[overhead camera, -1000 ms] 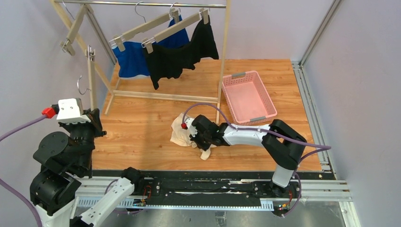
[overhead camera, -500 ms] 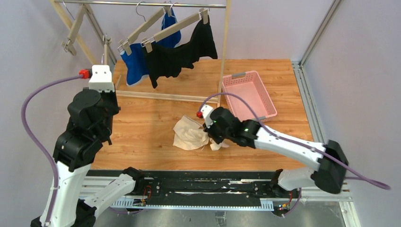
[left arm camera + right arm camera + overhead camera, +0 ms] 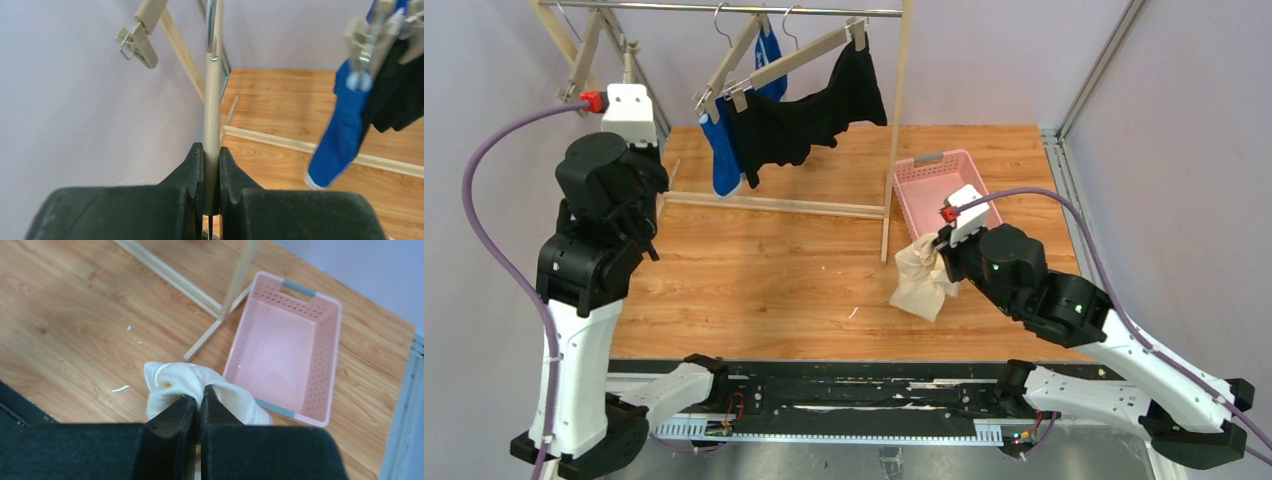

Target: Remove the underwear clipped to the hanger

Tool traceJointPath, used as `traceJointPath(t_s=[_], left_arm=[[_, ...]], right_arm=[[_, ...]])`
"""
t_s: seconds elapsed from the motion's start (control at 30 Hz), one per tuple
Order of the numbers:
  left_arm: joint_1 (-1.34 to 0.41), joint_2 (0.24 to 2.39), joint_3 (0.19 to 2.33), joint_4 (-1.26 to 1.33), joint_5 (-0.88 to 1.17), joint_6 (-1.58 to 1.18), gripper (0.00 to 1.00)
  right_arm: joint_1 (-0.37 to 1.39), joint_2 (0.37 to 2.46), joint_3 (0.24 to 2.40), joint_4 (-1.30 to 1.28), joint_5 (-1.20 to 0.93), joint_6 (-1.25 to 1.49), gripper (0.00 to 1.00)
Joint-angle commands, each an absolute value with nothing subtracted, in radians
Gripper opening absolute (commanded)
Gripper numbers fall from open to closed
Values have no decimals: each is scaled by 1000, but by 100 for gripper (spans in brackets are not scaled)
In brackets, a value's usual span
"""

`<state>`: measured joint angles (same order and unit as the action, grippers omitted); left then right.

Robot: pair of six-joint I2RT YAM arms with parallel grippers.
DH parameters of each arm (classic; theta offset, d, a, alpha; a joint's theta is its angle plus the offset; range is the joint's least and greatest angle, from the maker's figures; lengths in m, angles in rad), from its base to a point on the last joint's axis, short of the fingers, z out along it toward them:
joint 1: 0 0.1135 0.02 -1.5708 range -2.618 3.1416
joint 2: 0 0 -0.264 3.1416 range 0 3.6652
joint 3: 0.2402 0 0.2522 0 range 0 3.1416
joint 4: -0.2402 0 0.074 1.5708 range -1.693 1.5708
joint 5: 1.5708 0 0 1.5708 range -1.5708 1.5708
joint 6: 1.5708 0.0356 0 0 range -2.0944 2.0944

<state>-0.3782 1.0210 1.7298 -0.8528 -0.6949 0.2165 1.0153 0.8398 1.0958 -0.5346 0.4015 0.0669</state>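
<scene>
My right gripper (image 3: 942,255) is shut on the cream-beige underwear (image 3: 919,285) and holds it bunched above the table, by the near-left corner of the pink basket (image 3: 929,160). In the right wrist view the cloth (image 3: 170,377) bulges out around the shut gripper (image 3: 198,399). My left gripper (image 3: 211,160) is shut on the bar of an empty wooden hanger (image 3: 212,105), up by the rack's left end (image 3: 632,85). The blue underwear (image 3: 724,150) dangles from both clips of its tilted hanger (image 3: 729,65). The black underwear (image 3: 809,110) is clipped at both ends to its hanger (image 3: 799,55).
The wooden rack with a metal rail (image 3: 724,9) stands at the back, its right post (image 3: 894,130) next to the basket. The basket (image 3: 330,365) holds nothing. Another hanger end with a clip (image 3: 137,42) hangs at the rack's left. Grey walls close in on both sides.
My right gripper has lifted the cream underwear off the table and carried it right, to the basket. My left arm rose to the rack with the empty hanger; the blue underwear's hanger swung.
</scene>
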Motion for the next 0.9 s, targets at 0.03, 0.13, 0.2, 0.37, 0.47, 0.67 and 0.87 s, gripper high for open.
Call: traceJointPath(t_s=[0.03,0.13,0.2,0.37,0.47,0.67,0.87], left_arm=[[-136,1111,1794,-869,-393,194,0],[-50,1163,1816,-868,-262,181,0],[-17,1198,1840,-867,-184,174,0],[50,1291,1926,-905,-21,150,0],[109,1336,1975,-914,83,127,0],[217,1400,2065,-907,274,85,0],[311,1419,2080,-817,411,14,0]], right_arm=[[1023,779,1173,-581,587,24,0],[1023,763,1216,-585,637,-3,0],[1023,754,1248,-574,671,-38,0],[1023,757,1303,-472,746,-156,0],[1023,764,1316,-402,782,-227,0],[1010,792,1335,-335,792,-303,0],[894,851,1308,-330,718,-279,1]])
